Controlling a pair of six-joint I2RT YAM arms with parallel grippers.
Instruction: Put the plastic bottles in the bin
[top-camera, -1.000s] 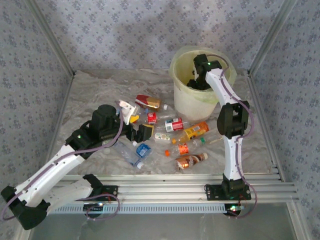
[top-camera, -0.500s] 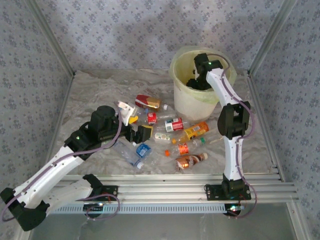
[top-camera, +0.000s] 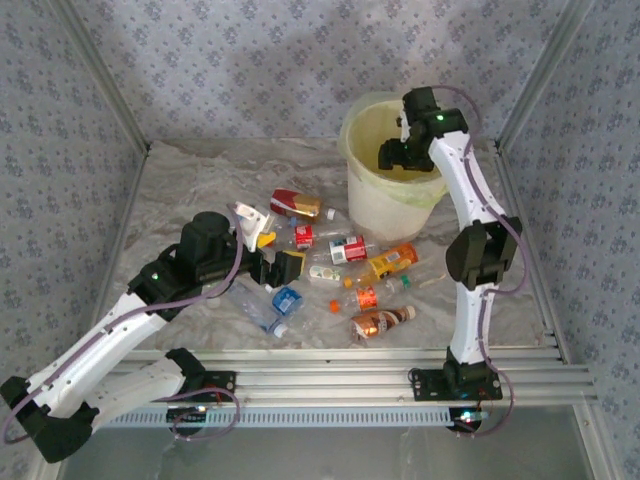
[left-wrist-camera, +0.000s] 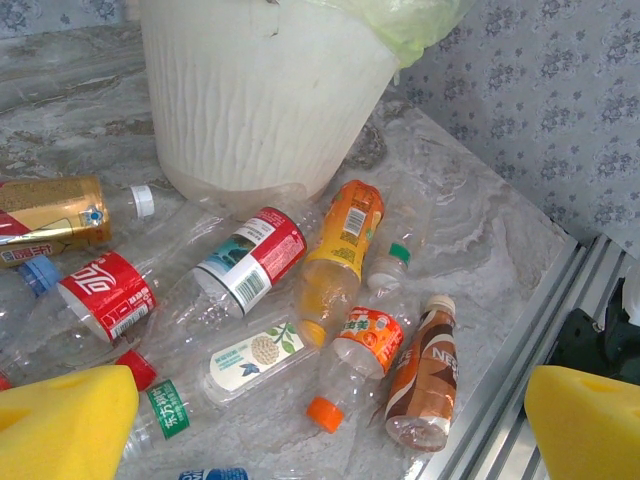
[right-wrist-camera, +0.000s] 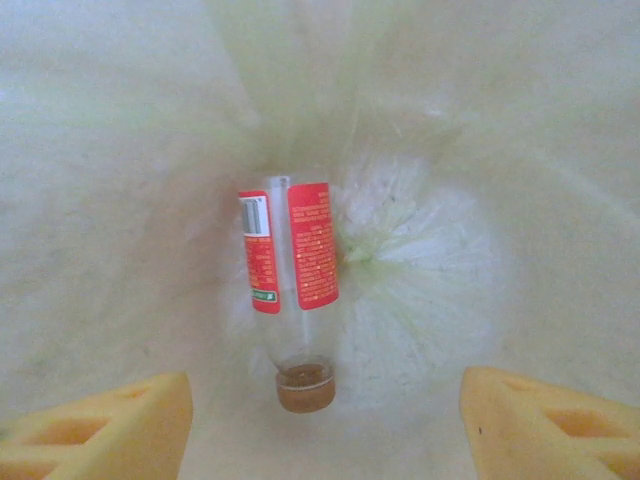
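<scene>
Left of the bin, the left fingers stand wide apart and empty above plastic bottles scattered on the desk. Over the bin, the right fingers are spread and empty; a red-labelled bottle lies at its bottom.

The bottles were glossy clear plastic, the bin matt ribbed plastic, the desk under crinkled sheeting.

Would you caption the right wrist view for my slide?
Red-labelled bottle lies in the lined bin below the open pincer.
</scene>
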